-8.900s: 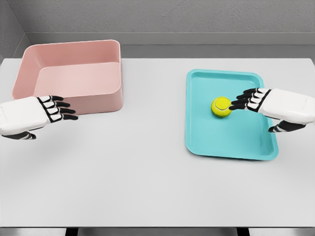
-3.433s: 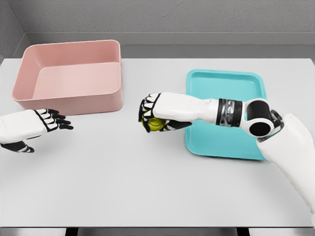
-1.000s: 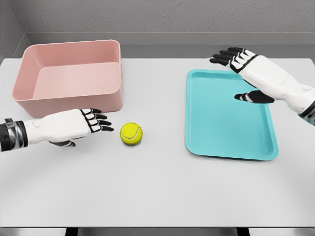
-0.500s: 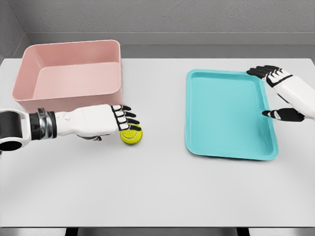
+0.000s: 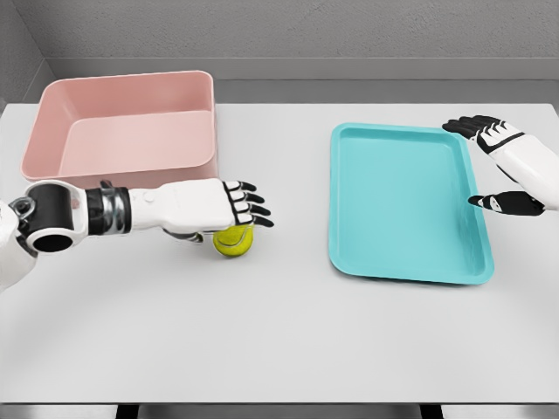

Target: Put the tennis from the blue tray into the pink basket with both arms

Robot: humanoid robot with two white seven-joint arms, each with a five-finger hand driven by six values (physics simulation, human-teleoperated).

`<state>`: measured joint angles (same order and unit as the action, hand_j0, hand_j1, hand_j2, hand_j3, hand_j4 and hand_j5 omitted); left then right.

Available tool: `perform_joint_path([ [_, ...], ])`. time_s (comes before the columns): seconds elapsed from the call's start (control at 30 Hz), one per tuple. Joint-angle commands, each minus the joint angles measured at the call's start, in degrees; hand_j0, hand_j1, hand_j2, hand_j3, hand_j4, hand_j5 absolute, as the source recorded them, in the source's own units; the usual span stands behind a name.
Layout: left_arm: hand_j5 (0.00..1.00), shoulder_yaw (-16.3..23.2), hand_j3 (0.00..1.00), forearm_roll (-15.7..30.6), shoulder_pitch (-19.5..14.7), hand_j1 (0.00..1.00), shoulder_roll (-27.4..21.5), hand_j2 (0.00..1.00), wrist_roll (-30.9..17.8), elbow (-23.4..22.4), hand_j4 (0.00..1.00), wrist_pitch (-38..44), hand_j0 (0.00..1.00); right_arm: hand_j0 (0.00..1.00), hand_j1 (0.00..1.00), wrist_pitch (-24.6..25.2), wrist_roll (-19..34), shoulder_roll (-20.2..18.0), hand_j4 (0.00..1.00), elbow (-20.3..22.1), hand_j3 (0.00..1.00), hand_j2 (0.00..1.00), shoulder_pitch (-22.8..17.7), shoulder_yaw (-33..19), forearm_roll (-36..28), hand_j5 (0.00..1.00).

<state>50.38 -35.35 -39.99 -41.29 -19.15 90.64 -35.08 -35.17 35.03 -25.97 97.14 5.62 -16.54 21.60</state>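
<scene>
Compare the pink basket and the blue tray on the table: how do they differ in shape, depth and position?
The pink basket has tall walls and is deep; the blue tray is shallow with only a low rim. The basket sits at the table's far left, the tray on the right. The left hand reaches in front of the basket, over the tennis ball; the right hand hangs at the tray's right edge. Both containers are empty, rounded rectangles.
</scene>
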Motion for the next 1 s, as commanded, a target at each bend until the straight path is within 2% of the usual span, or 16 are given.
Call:
perform_joint_path([
  [0.0,1.00,1.2,1.00,0.2,0.0,1.00,1.2,1.00,0.0,-1.8,1.00,0.1,1.00,1.00,1.00,0.2,0.0,0.0,1.00,0.0,1.00,1.00,0.0,0.0,-0.4,1.00],
  [0.73,1.00,2.6,1.00,0.2,0.1,1.00,2.4,1.00,0.0,-3.9,1.00,0.1,1.00,1.00,1.00,0.2,0.0,0.0,1.00,0.0,1.00,1.00,0.1,0.0,-0.4,1.00],
  [0.77,1.00,2.7,1.00,0.2,0.1,1.00,2.4,1.00,0.0,-3.9,1.00,0.1,1.00,1.00,1.00,0.2,0.0,0.0,1.00,0.0,1.00,1.00,0.1,0.0,-0.4,1.00],
  [0.83,0.91,3.1,0.91,0.2,0.1,0.91,2.4,0.91,-0.9,-3.8,0.91,0.1,0.91,1.00,1.00,0.2,0.0,0.0,1.00,0.1,1.00,1.00,0.1,0.0,-0.5,1.00],
  [0.97,0.91,3.9,0.91,0.3,0.1,0.91,2.4,0.91,-1.0,-3.9,0.91,0.1,0.91,1.00,1.00,0.2,0.0,0.0,1.00,0.1,1.00,1.00,0.0,0.0,-0.5,1.00],
])
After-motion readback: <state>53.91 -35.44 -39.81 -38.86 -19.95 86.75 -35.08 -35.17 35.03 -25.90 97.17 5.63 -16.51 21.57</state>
